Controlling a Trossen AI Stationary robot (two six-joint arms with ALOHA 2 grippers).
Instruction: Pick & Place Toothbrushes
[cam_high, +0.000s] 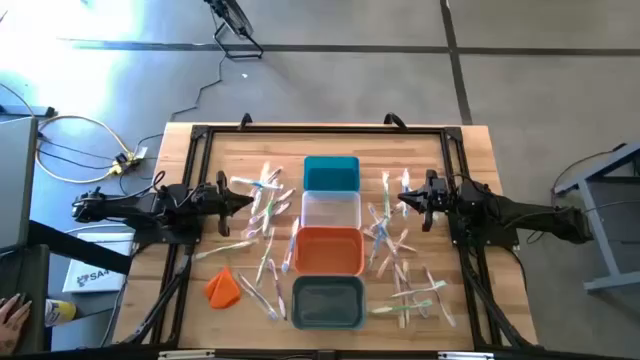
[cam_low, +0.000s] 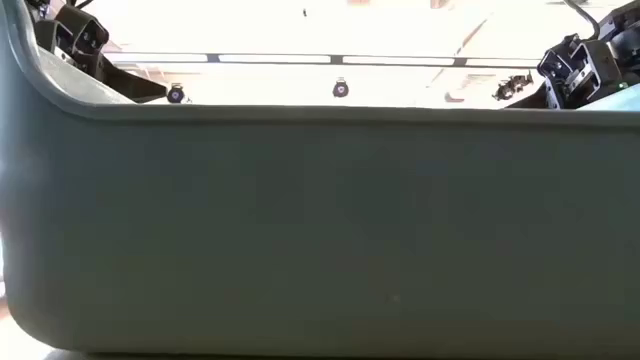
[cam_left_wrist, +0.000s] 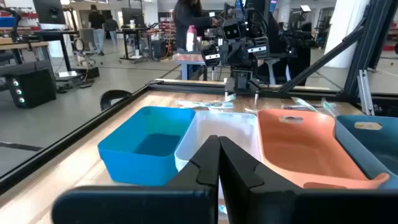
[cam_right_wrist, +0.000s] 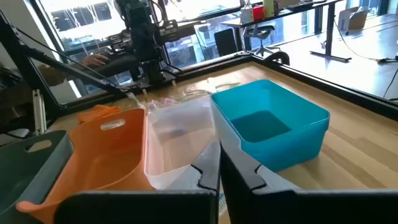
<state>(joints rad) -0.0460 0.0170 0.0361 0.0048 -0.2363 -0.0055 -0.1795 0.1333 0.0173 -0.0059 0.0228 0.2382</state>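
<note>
Four bins sit in a row down the middle of the desk (cam_high: 470, 140): teal bin (cam_high: 331, 173), clear bin (cam_high: 331, 210), orange bin (cam_high: 328, 250), grey bin (cam_high: 327, 301). All four look empty. The toothbrushes (cam_high: 262, 205) lie scattered on the wood on both sides of that row, one loose spread left of the bins, another on the right running down past the grey bin. The left gripper (cam_high: 248, 199) hovers just left of the clear bin, over the left spread, jaws pressed together on nothing. The right gripper (cam_high: 404, 197) hangs right of the clear bin, jaws closed and empty too. An orange cloth lump (cam_high: 224, 287) rests left of the grey bin.
</note>
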